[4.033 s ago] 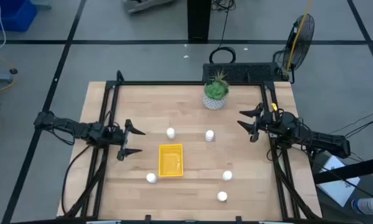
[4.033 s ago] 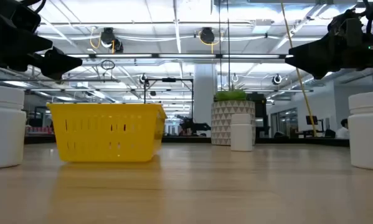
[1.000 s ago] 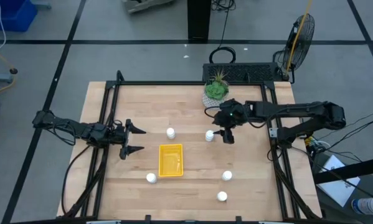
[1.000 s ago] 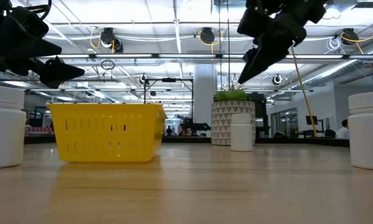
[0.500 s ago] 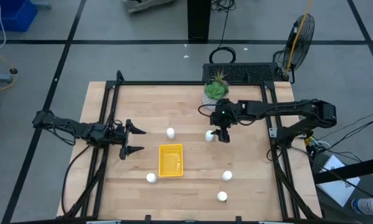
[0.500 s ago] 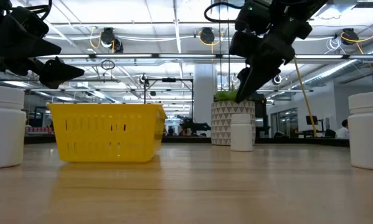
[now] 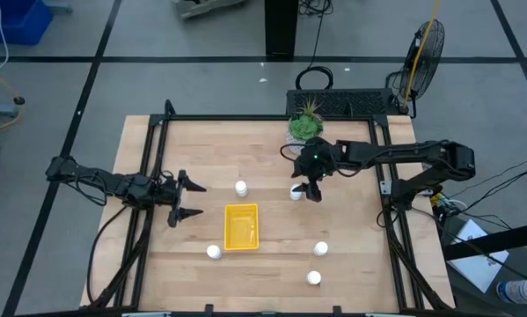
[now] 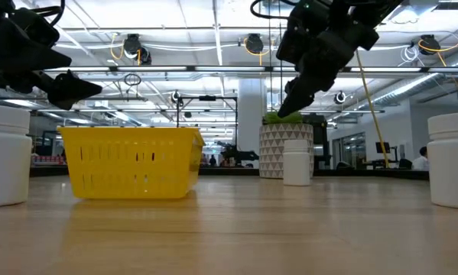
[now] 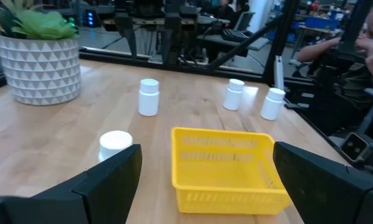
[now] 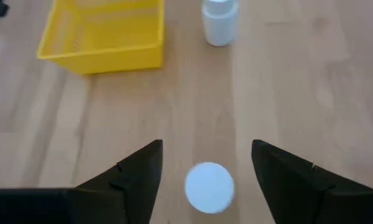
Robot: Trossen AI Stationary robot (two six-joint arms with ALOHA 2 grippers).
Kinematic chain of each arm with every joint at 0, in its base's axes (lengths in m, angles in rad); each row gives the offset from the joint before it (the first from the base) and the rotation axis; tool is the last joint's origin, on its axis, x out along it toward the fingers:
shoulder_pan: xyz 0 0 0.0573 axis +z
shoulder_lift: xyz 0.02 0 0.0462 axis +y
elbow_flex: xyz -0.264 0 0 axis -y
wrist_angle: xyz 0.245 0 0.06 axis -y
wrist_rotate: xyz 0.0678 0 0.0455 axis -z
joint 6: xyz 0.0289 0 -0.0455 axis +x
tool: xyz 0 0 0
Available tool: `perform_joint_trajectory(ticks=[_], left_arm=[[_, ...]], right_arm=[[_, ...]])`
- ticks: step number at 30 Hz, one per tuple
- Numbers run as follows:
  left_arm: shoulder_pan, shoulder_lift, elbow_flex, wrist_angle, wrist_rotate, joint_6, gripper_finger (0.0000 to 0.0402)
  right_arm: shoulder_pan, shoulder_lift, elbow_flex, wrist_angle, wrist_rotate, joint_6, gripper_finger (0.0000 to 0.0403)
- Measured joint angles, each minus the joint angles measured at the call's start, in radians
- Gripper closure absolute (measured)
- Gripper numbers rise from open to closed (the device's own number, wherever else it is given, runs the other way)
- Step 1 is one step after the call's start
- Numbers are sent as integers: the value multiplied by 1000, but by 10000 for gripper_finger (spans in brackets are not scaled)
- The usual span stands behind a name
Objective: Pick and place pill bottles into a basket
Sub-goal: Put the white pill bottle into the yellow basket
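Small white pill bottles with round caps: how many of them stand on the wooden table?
5. One stands behind the yellow basket, one under the right gripper, one at the basket's front left corner, two front right. None seems hidden.

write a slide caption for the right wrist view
Open right tool poised above a pill bottle, yellow basket beyond.

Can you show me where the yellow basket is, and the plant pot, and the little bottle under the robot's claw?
yellow basket (image 7: 241, 226), high view, its floor.
plant pot (image 7: 304, 130), high view, its leaves.
pill bottle (image 10: 209, 186), right wrist view, its round cap, between the right gripper's open fingers.
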Motion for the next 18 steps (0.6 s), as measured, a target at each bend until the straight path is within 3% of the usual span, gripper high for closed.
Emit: perform_joint_trajectory(ticks=[7,11,18], left_arm=[[0,0,0,-3,5,-2,36],[0,0,0,-3,3,-2,36],[0,0,0,-3,2,-6,36]], right_arm=[[2,0,0,0,3,20,119],[1,0,-1,5,3,31,118],[11,5,-108,164,36,47,127]])
